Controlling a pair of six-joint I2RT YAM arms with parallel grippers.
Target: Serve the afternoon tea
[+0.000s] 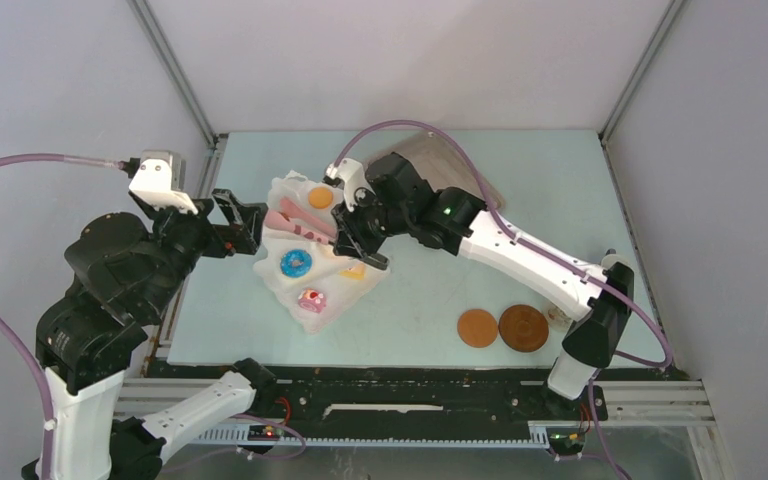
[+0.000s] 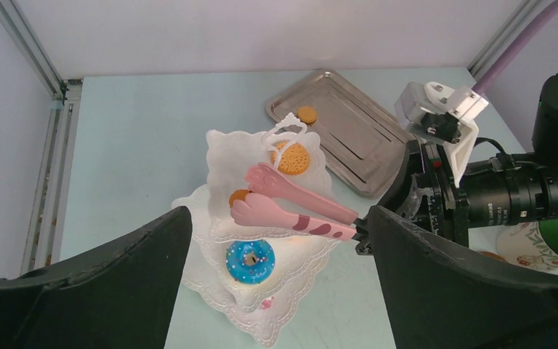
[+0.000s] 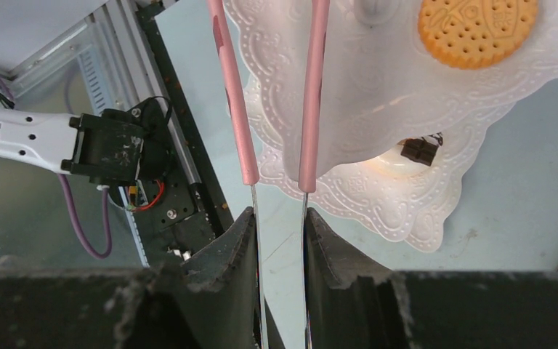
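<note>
The white three-tier stand (image 1: 282, 278) stands left of the table's middle. It holds a blue doughnut (image 1: 295, 263), a pink doughnut (image 1: 311, 299) and an orange biscuit (image 1: 320, 198) on the top tier. My right gripper (image 1: 348, 236) is shut on the pink tongs (image 2: 298, 207), whose tips pinch a small orange biscuit (image 2: 238, 196) over the top tier. In the right wrist view the fingers (image 3: 240, 247) squeeze the tongs' metal arms (image 3: 241, 109). My left gripper (image 1: 247, 226) is open and empty just left of the stand, which shows between its fingers (image 2: 138, 276).
The silver tray (image 2: 349, 145) lies behind the stand with one orange biscuit (image 2: 306, 114) on it. Two brown coasters (image 1: 477, 327) (image 1: 523, 327) lie at the front right. The green-lined mug (image 2: 552, 243) shows at the right of the left wrist view.
</note>
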